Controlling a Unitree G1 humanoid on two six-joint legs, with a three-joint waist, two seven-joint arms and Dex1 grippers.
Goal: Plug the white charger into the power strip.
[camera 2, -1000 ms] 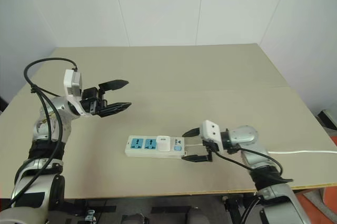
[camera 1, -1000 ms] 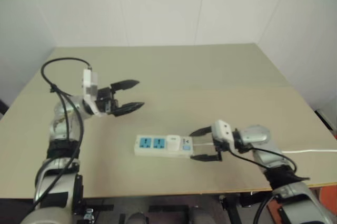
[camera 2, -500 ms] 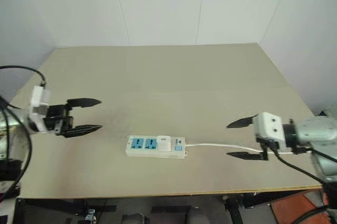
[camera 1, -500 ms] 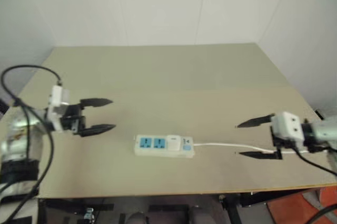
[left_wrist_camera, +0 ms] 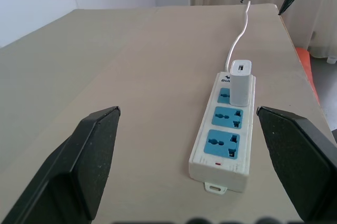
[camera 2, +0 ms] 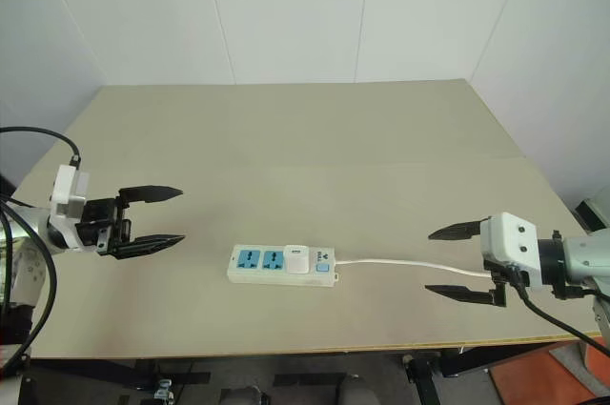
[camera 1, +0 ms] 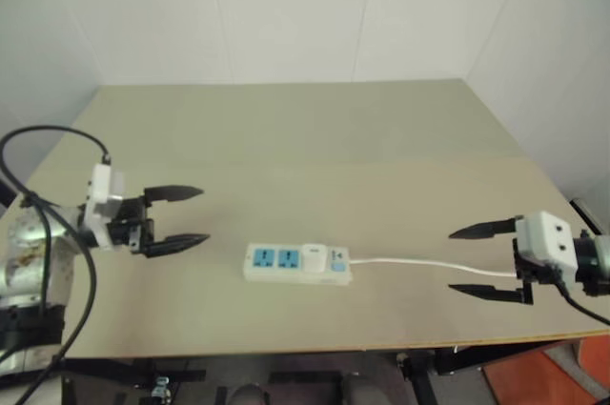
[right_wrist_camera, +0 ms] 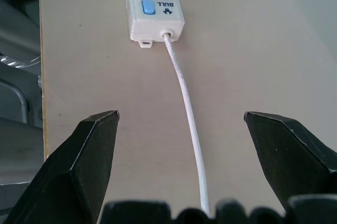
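On the beige table [camera 2: 381, 129], the power strip [camera 2: 257, 268] lies near the front edge with the white charger [camera 2: 298, 259] seated upright in the socket nearest its switch. Both arms have pulled back to opposite sides within the past second: left claw [camera 2: 152, 217] and right claw [camera 2: 458, 262] hang wide and empty, well apart from the strip, suggesting the plugging is done.

Beige table [camera 1: 315, 129] set in a corner of plain white panelled walls [camera 1: 286, 5]; orange floor [camera 1: 562, 376] lower right.
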